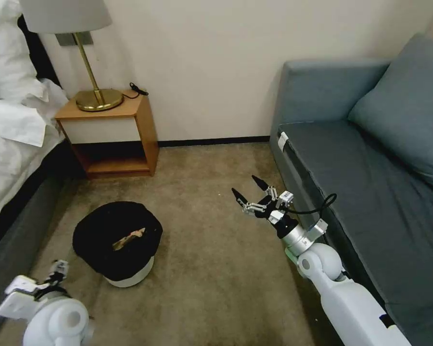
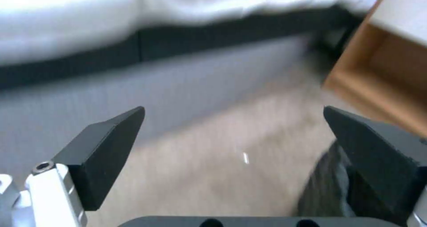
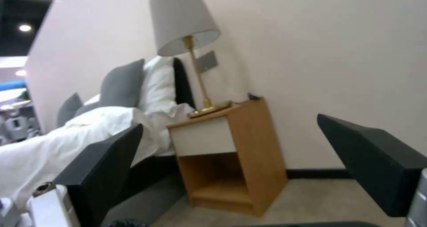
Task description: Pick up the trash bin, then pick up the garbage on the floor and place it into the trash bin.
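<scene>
Nearest, at the head view's lower left, the left tool [image 1: 57, 271] sits low over the carpet [image 1: 211, 269], just beside the bin [image 1: 118, 242]; its wrist view shows the fingers [image 2: 104, 153] spread wide with nothing between them, the bed's side ahead. The bin stands upright on the carpet, black bag folded over its rim, a gold-brown wrapper [image 1: 129, 238] lying inside. Farther right, the right tool [image 1: 253, 193] hangs above the carpet next to the sofa [image 1: 370, 192], well apart from the bin, fingers spread and empty. Beyond, a nightstand [image 1: 113, 132] with a lamp [image 1: 82, 53] stands against the wall, the bed [image 1: 9, 129] to its left.
</scene>
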